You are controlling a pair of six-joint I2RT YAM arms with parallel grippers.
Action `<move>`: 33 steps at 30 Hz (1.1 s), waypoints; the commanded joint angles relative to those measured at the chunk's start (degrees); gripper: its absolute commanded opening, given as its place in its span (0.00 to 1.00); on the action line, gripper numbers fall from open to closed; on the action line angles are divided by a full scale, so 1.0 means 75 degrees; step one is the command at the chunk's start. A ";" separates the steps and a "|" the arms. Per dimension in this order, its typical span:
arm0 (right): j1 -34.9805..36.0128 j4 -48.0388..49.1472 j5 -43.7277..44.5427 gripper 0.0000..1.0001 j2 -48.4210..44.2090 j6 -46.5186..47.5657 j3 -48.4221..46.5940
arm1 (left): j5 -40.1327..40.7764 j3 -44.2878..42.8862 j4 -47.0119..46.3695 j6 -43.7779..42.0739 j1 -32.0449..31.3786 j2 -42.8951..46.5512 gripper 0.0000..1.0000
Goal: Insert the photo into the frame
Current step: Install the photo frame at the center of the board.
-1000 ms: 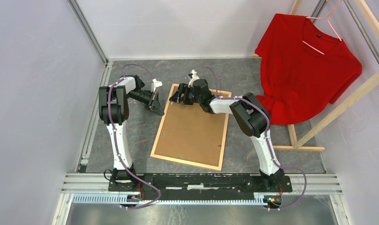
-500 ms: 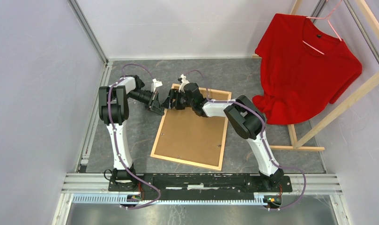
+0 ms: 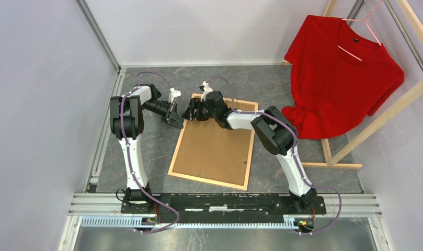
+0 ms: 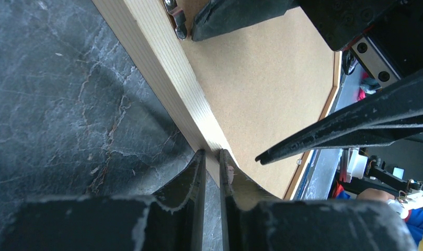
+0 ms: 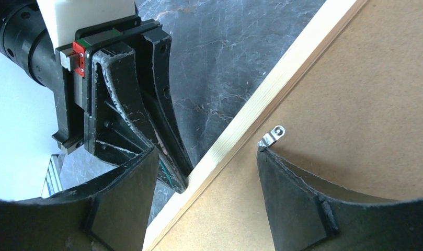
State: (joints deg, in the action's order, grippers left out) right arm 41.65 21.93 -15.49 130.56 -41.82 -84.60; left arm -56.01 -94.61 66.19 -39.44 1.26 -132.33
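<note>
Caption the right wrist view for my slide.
Open right gripper straddles the frame rail beside a metal tab while the left gripper presses against the rail's outer edge.

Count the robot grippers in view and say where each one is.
2. The left gripper sits at the frame's left rail, near its far corner; the right gripper hangs open over that same corner. None seems hidden.

Found no readable text, label, brand, number or sign on any surface in the three views; nothing legible anywhere.

Overhead wide; wrist close-ups on frame (image 3: 214, 151) rail.
</note>
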 commanded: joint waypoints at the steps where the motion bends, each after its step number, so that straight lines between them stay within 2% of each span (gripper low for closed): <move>1: -0.0103 -0.0367 0.0319 0.76 -0.0118 0.0266 -0.0027 | 0.0302 0.0160 -0.0022 -0.0343 -0.0081 -0.0073 0.19; 22: -0.0095 -0.0414 0.0246 0.75 0.0437 0.0103 -0.0568 | 0.0313 0.0223 -0.0021 -0.0377 -0.0075 -0.0085 0.19; 33: -0.0061 -0.0105 0.0130 0.74 0.0373 -0.0207 -0.0286 | 0.0296 0.0238 -0.0019 -0.0378 -0.0080 -0.0092 0.19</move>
State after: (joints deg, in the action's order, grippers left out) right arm 41.12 20.01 -15.35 131.79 -42.70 -87.22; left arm -56.10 -94.32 66.06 -39.44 1.39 -132.33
